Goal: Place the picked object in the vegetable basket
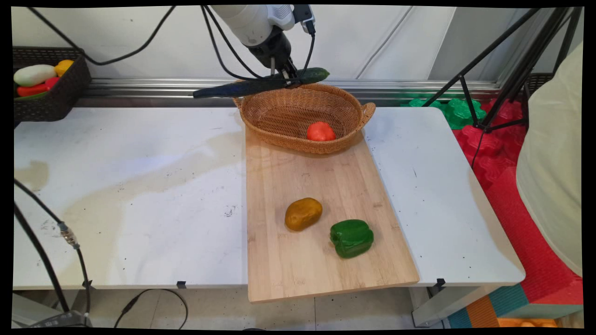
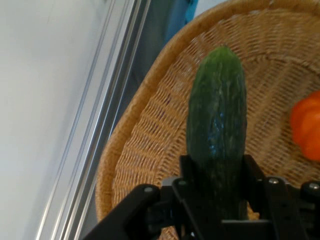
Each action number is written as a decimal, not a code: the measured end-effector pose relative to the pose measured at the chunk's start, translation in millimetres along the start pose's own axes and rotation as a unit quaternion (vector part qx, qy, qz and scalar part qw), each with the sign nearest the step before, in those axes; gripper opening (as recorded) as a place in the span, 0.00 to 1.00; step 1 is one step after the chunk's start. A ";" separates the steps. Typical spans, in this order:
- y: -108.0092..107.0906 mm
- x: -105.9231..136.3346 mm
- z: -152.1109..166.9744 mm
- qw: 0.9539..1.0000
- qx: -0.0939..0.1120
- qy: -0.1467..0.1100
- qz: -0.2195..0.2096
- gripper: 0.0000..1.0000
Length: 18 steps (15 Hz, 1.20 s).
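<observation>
I had the cucumber (image 1: pixel 260 84) clamped between the gripper (image 1: pixel 289 79) fingers, gripped near its right end, so most of its length stuck out toward 9 o'clock, lying nearly level. It hung in the air above the back rim of the basket (image 1: pixel 279 132), touching nothing below. In the hand view the cucumber (image 2: pixel 216 120) ran straight up from the gripper (image 2: pixel 215 185), both fingers tight on its sides, the weave of the basket (image 2: pixel 150 150) under it. I'd guess the off-centre hold made the long end droop a little.

A tomato (image 1: pixel 320 131) sat inside the basket at about 4 o'clock from centre, well clear of the cucumber; it showed at the hand view's 3 o'clock edge (image 2: pixel 307 132). The basket stood on the far end of the board (image 1: pixel 279 260). Toward 6 o'clock on the board lay a potato (image 1: pixel 303 214), with a pepper (image 1: pixel 351 238) just beside it at 4 o'clock, not touching. The board rested on the table (image 1: pixel 116 209), overhanging its near edge. At the table's 10 o'clock a dark bin (image 1: pixel 60 93) held more vegetables.
</observation>
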 end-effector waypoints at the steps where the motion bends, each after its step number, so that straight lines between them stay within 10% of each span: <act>1: -4.2 -1.1 7.7 1.000 0.001 -0.008 -0.007 0.00; 18: -24.1 -6.7 91.6 0.994 -0.020 -0.094 -0.059 0.00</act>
